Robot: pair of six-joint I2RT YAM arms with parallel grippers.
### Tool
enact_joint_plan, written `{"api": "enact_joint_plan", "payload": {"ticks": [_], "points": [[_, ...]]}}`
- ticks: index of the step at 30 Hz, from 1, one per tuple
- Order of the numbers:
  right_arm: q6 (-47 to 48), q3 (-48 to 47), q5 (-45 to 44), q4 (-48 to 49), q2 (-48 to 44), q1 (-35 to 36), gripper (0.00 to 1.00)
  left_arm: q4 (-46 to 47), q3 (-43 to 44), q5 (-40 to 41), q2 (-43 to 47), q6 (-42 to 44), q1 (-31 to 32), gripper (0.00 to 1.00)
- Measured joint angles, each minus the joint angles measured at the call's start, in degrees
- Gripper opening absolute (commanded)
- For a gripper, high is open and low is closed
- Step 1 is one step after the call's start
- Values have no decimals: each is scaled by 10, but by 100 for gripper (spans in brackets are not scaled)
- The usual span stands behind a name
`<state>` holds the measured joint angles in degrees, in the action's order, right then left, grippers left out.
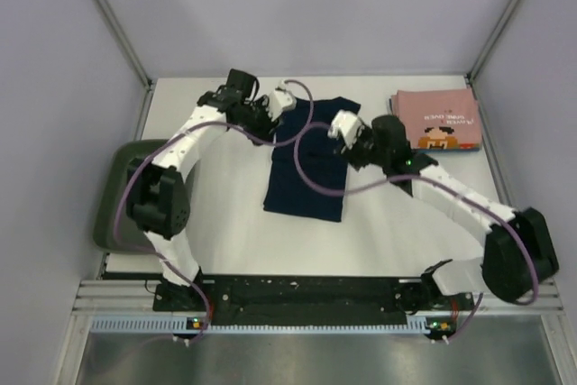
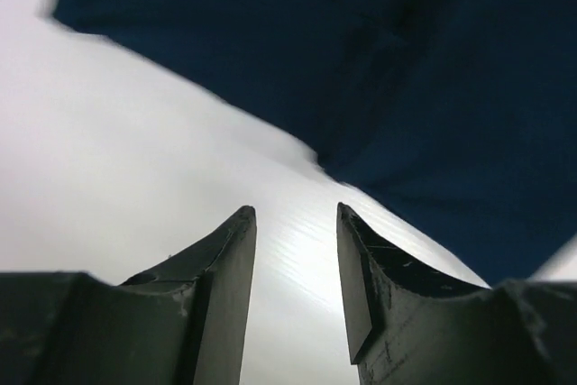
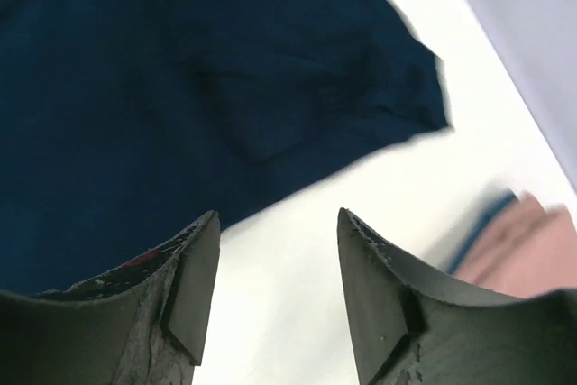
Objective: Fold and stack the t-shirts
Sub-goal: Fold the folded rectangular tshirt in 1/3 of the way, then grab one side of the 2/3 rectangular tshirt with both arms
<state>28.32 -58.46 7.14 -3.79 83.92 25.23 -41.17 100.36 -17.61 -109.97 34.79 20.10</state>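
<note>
White table (image 1: 225, 241) fills the background. Left gripper (image 2: 296, 221) is spread wide, gripping nothing, with the navy t-shirt (image 2: 388, 69) just ahead of it. Right gripper (image 3: 278, 223) is released too, same shirt ahead-left. The pink t-shirt (image 3: 527, 242), blurry but probably folded, sits off to its right.

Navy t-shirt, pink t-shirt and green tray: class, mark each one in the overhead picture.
navy t-shirt (image 1: 288, 200): top external view, lower left of the cloth.
pink t-shirt (image 1: 437, 120): top external view, middle of the printed side.
green tray (image 1: 110, 196): top external view, left part.

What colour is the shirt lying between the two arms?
The shirt is plain dark navy blue, clearest in the top external view.
</note>
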Motion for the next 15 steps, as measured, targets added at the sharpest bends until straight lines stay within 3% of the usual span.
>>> {"api": "enact_joint_plan", "payload": {"ticks": [2,5,8,12,15], "points": [[42,84,17,-3,-89,53,57,-15,-105,-71,73,44,2,59],[97,180,35,-23,-160,149,56,-42,-245,-152,163,124,19,66],[112,200,14,-61,-131,230,56,-56,-327,-177,201,174,44,69],[120,206,-40,-73,-69,266,56,-31,-395,-165,204,203,76,70],[122,210,-69,-73,-36,274,49,-8,-417,-136,193,209,94,70]]}}
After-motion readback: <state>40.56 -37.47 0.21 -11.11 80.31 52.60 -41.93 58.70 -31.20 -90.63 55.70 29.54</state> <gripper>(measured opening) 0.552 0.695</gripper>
